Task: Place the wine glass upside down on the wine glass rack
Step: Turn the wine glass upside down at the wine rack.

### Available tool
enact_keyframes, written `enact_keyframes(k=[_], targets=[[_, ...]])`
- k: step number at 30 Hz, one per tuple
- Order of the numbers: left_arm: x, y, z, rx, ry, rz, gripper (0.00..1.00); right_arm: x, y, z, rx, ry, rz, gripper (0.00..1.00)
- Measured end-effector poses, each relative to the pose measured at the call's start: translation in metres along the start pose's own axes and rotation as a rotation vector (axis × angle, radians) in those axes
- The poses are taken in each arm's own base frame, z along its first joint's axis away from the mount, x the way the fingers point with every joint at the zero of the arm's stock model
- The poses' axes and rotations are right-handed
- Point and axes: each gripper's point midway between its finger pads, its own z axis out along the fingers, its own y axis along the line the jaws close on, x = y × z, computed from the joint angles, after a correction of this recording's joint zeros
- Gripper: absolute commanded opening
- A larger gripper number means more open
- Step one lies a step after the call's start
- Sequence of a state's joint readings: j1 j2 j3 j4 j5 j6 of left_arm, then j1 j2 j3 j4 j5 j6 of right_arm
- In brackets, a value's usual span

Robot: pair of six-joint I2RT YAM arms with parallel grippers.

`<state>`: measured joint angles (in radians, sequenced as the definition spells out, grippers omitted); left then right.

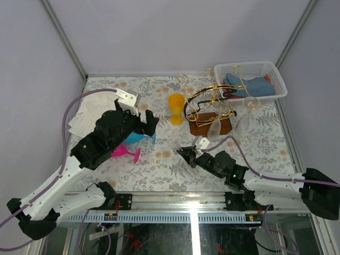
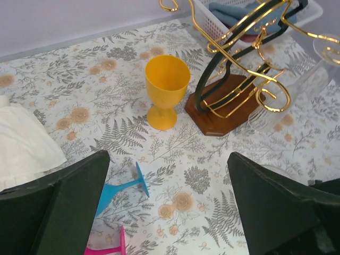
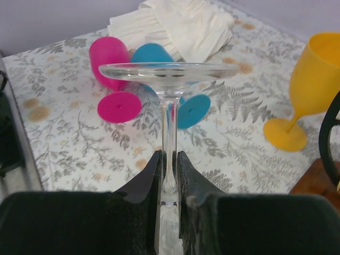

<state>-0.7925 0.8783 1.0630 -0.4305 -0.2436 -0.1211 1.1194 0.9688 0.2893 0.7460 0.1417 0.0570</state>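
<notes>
Right gripper (image 3: 167, 159) nearly closed, clamped on the stem of the clear wine glass (image 3: 167, 71). In the right wrist view the stem runs straight up from the fingers with the foot on top, seen nearly edge-on; bowl end is hidden behind the fingers. The held wine glass is off the table (image 1: 159, 159), just in front of the rack (image 2: 223, 109) and not touching it. Two clear glasses hang on the rack's near and right sides (image 1: 214, 128) (image 1: 243, 123), the first nearest the gripper. Yellow goblet (image 2: 166, 87) stands upright just left of the rack base. Left gripper (image 2: 169, 159) is wide open and empty, hanging well left of the rack over the pink glass (image 3: 114, 64) and blue glass (image 3: 154, 56), both on their sides. White cloth (image 3: 175, 24) lies further left of the rack. Basket (image 1: 276, 79) sits behind-right of the rack.
</notes>
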Motion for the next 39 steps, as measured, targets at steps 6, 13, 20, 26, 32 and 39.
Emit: enact_keyframes(k=[6, 13, 20, 26, 32, 39], targets=[[0.001, 0.012, 0.008, -0.024, -0.019, -0.063, 1.00, -0.007, -0.012, 0.024, 0.059, -0.094, -0.127, 0.00], [0.014, 0.029, 0.000, -0.099, -0.026, -0.084, 1.00, -0.026, -0.043, 0.039, 0.171, -0.239, -0.154, 0.00], [0.013, 0.037, -0.001, -0.143, -0.034, -0.087, 1.00, -0.047, -0.068, 0.055, 0.251, -0.316, -0.146, 0.00], [0.015, 0.039, 0.001, -0.150, -0.028, -0.086, 1.00, -0.060, -0.090, 0.056, 0.342, -0.354, -0.125, 0.00], [0.015, 0.042, 0.002, -0.159, -0.026, -0.089, 1.00, -0.056, -0.106, 0.054, 0.424, -0.343, -0.105, 0.00], [0.017, 0.042, 0.004, -0.154, -0.016, -0.088, 1.00, -0.054, -0.118, 0.049, 0.500, -0.341, -0.078, 0.00]])
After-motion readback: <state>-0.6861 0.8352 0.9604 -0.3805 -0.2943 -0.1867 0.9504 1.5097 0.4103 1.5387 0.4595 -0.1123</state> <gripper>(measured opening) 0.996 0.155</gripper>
